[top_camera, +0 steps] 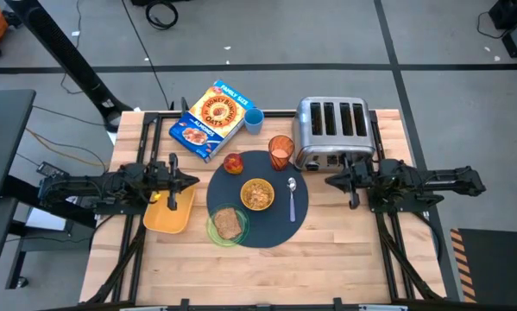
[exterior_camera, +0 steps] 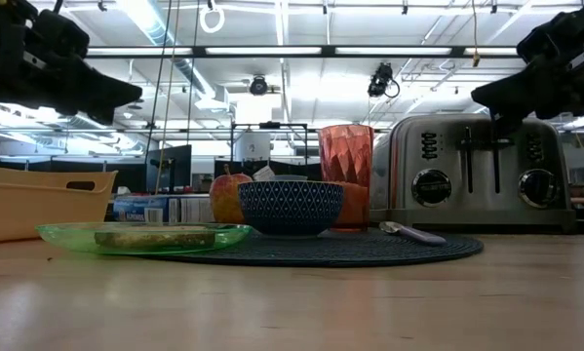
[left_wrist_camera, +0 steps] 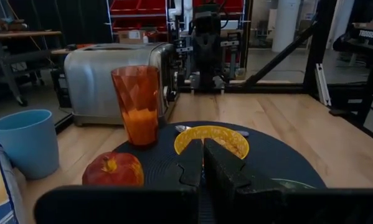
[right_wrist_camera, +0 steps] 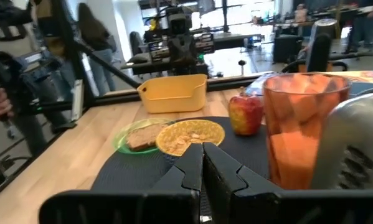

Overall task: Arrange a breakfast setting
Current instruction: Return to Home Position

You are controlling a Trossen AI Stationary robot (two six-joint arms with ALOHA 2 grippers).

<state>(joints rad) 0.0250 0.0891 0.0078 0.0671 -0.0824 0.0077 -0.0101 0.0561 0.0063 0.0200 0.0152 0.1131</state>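
The dark blue-grey round mat lies mid-table. On it stand the cereal bowl, the metal spoon, the orange-brown cup and the red apple. The green plate with the toast slice overlaps the mat's near left edge. My left gripper hovers shut left of the mat. My right gripper hovers shut right of the mat, by the toaster. Both are empty.
A chrome toaster stands at the far right. A cereal box and a small blue cup are at the far edge. A yellow tray lies below my left arm. Bare wood shows along the near edge.
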